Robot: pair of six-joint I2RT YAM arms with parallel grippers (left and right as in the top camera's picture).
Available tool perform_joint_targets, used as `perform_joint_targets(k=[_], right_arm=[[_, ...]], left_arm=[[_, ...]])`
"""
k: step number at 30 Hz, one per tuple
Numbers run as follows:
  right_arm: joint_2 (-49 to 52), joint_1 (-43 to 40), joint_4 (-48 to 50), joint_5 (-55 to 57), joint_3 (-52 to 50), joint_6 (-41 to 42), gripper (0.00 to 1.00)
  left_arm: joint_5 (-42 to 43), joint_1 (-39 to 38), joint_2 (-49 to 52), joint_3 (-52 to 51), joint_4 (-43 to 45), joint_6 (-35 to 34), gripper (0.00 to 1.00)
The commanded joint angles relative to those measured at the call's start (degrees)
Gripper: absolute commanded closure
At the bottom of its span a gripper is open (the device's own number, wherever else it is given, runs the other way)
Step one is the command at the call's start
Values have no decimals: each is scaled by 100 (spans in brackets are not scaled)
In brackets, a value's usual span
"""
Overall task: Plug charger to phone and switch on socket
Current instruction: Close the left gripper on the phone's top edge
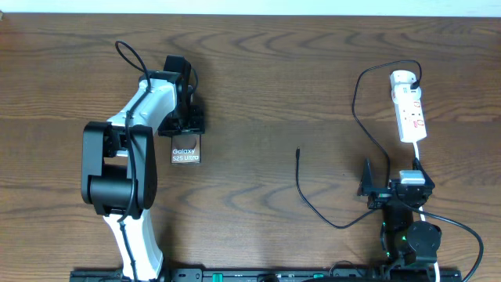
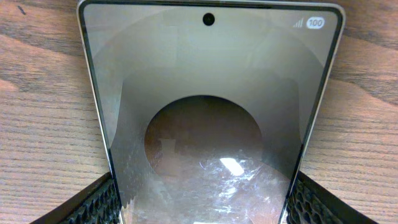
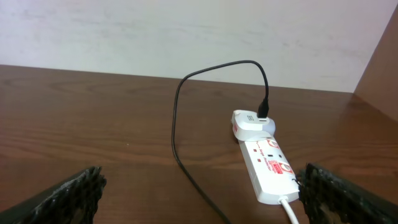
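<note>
**Dark wood tabletop (image 1: 258, 94) under a pale wall (image 3: 186, 31)**

Brown wood grain fills the overhead view, and the off-white wall runs along its 12 o'clock edge. The right wrist view shows a brown panel (image 3: 380, 74) at 3 o'clock.

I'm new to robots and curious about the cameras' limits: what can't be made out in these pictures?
Port of the phone: the left wrist view's bottom edge cuts off that end; overhead, it's too small to make out.
Switches on the socket: too small overhead and from the right wrist to read on or off.
Tip of the charger: too small overhead to show shape.
</note>
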Motion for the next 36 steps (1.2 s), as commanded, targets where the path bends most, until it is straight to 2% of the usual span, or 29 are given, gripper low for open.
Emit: perform_joint_targets(k=[1, 23, 36], right_arm=[[-31, 92, -24, 24, -7, -59, 1], [-31, 92, -24, 24, -7, -57, 1], [-31, 92, -24, 24, -7, -59, 1]], left_arm=[[-68, 7, 101, -57, -9, 55, 93], [-68, 7, 79, 111, -55, 55, 93], [-68, 7, -551, 173, -57, 57, 93]])
